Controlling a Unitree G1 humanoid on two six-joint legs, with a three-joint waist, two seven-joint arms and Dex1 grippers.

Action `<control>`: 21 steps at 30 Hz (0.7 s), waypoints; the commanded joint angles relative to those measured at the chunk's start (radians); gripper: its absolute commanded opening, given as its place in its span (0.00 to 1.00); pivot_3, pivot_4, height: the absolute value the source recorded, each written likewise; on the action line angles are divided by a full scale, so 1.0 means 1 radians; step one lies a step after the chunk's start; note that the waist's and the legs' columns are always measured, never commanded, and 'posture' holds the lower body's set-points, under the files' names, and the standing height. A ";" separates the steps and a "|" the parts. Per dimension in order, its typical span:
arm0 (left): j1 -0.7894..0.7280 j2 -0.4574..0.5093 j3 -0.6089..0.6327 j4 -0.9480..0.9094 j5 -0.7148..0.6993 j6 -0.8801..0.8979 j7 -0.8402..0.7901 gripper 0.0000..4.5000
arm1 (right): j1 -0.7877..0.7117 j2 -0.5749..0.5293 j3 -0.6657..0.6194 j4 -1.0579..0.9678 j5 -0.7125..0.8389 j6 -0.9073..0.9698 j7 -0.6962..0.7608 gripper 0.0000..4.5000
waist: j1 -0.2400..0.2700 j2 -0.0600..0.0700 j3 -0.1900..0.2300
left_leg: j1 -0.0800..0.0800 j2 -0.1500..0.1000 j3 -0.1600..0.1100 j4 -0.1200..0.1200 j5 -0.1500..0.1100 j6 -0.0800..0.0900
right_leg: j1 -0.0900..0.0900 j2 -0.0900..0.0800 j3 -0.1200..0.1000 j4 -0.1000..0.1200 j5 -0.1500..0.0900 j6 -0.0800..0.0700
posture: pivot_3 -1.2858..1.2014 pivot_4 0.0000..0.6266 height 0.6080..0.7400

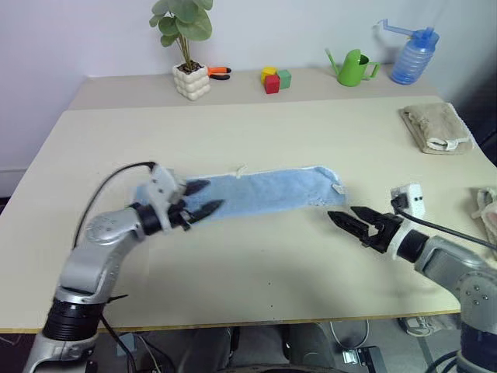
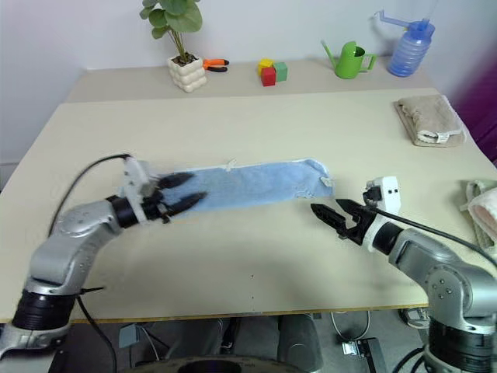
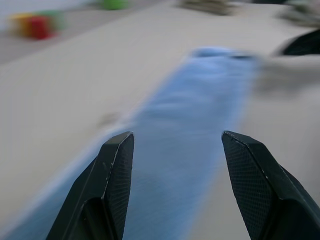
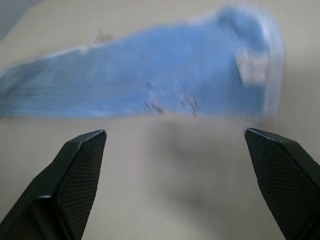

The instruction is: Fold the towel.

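The towel is laid out as a long narrow band across the middle of the surface, apparently already folded lengthwise once, so a crosswise fold is judged to be the step in hand. The left pincer hovers over the band's left end with its jaws parted and nothing held. The right pincer is spread wide and empty, just near of the right end. An end must next be pinched and carried over the other. The cloth is light blue terry with whitish trim; a small loop on its far edge is seen, though blurred.
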 commanded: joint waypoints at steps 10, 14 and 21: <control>-0.003 -0.002 -0.011 -0.054 -0.026 0.027 -0.027 0.62 | -0.238 0.256 -0.137 0.170 0.119 0.088 -0.407 1.00 | 0.000 0.000 0.000 | 0.000 0.001 0.000 0.000 0.000 0.000 | 0.000 0.002 0.000 0.000 0.000 0.000 | 0.52 0.24 0.95; 0.003 -0.008 -0.006 -0.059 -0.021 0.025 -0.009 0.62 | -0.314 0.307 -0.181 0.261 0.108 0.054 -0.522 0.88 | -0.001 0.000 0.000 | 0.001 0.001 0.000 0.000 0.000 0.000 | 0.000 0.002 0.000 0.000 0.001 -0.001 | 0.52 0.24 0.95; 0.038 -0.012 -0.002 -0.078 -0.029 0.029 0.014 0.62 | -0.333 0.301 -0.189 0.274 0.107 0.001 -0.580 0.11 | -0.002 0.001 0.000 | 0.001 0.001 0.000 0.000 0.000 0.000 | 0.000 0.003 0.001 0.000 0.001 -0.001 | 0.52 0.24 0.95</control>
